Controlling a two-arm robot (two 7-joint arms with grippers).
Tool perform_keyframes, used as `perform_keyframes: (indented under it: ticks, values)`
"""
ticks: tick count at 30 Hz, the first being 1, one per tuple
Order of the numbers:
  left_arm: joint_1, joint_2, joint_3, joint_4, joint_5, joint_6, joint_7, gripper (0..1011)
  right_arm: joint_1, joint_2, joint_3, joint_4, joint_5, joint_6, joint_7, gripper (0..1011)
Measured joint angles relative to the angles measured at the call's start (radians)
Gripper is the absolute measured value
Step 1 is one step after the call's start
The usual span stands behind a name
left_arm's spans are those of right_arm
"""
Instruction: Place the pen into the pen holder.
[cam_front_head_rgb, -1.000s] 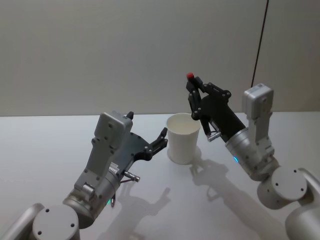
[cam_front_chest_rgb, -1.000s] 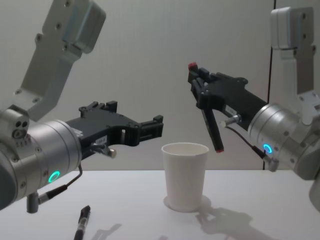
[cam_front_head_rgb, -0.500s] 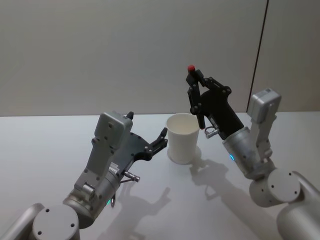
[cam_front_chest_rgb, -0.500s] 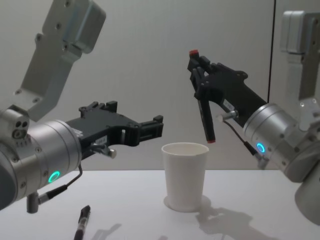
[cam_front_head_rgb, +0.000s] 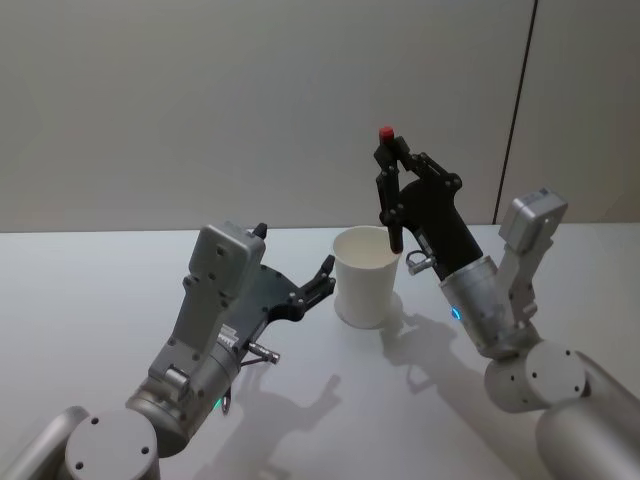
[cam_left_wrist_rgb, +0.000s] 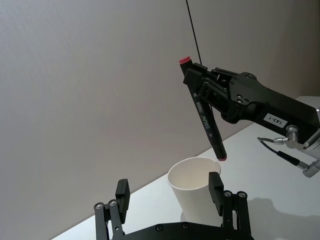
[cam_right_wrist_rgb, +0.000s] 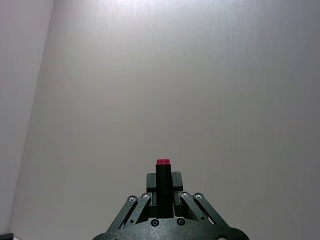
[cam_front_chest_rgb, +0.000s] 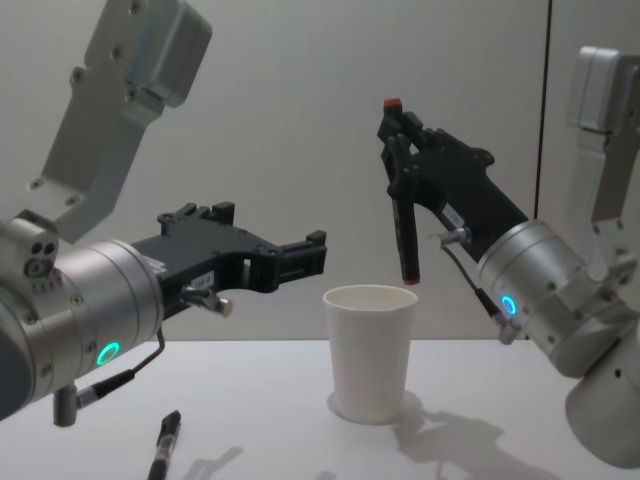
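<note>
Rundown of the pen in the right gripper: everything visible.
The pen is a slim black marker that looks like plastic, with a red end on top, a red lower tip and white lettering along the barrel. The right gripper is shut on its upper part, with the red end sticking out above. The pen hangs nearly upright, slightly tilted. Its lower tip is just above the rim of the pen holder, a white paper cup, and not yet inside it. Nothing else touches the pen.
</note>
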Motion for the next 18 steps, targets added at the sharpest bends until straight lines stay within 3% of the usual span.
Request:
perform_keyframes:
  ticks: [18]
  values:
    - [0.0, 0.0, 0.0, 0.0, 0.0, 0.0, 0.0, 1004, 0.125, -0.06, 0.018, 0.283, 0.097, -0.124, 0.096, 161]
